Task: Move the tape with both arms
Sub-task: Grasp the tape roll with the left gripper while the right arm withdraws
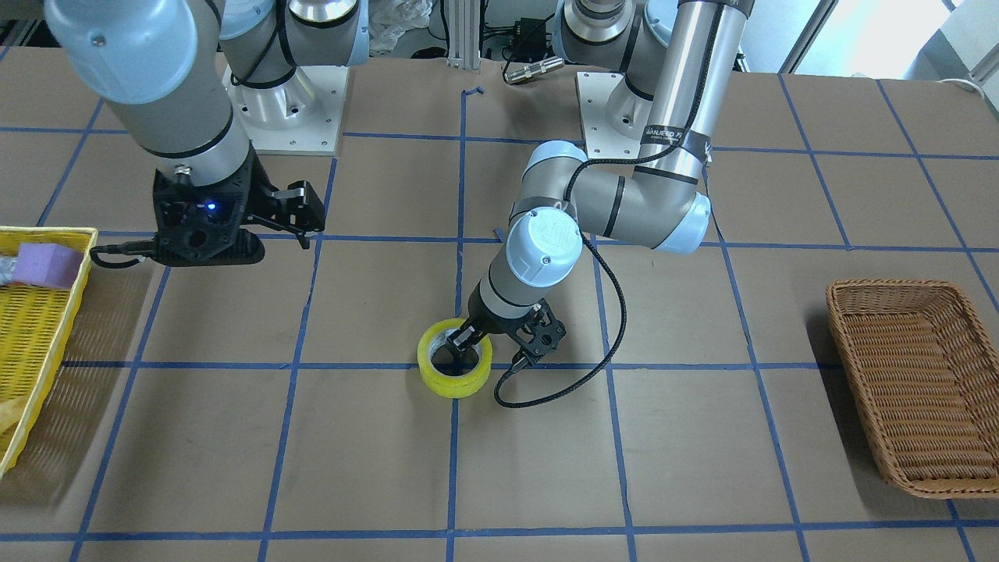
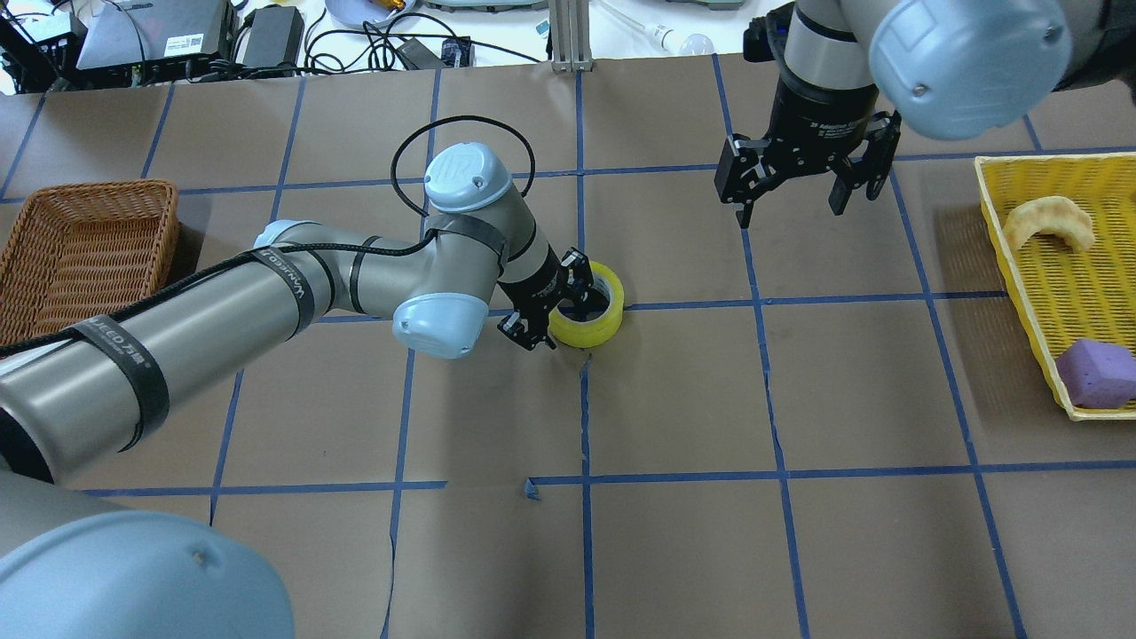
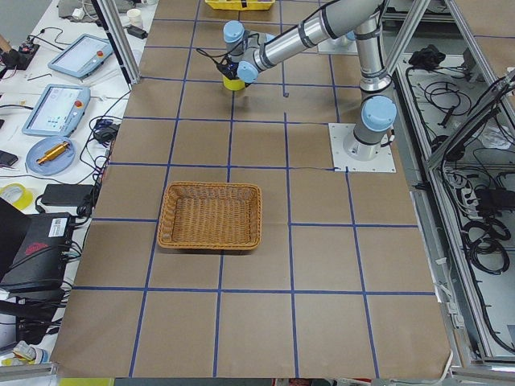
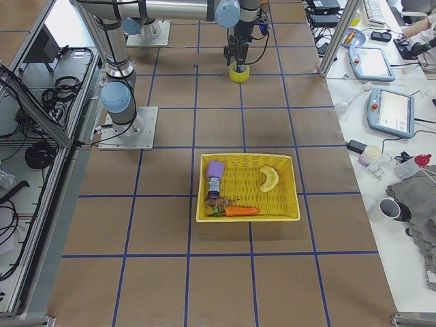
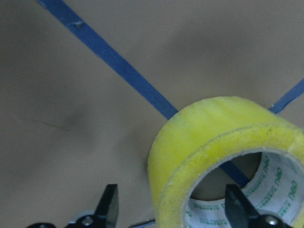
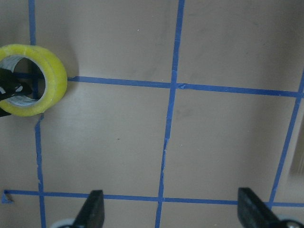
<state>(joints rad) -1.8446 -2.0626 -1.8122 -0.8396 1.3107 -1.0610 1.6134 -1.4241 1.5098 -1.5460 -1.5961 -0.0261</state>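
Note:
The tape (image 2: 596, 329), a yellow roll with a pale core, lies flat on the brown table at a crossing of blue lines near the middle; it also shows in the front view (image 1: 443, 382). My left gripper (image 2: 568, 311) is down at it and open. One finger is inside the core and the other is outside the wall. In the left wrist view the tape (image 5: 199, 137) wall sits between the fingers (image 5: 110, 205) with a gap on the outer side. My right gripper (image 2: 790, 213) hangs open and empty above the table, apart from the roll, which shows at the upper left of its wrist view (image 6: 53, 78).
A brown wicker basket (image 2: 80, 240) stands at the table's left end in the overhead view. A yellow mesh tray (image 2: 1083, 293) at the right end holds a purple sponge block (image 2: 1096, 373) and a pale curved item (image 2: 1047, 224).

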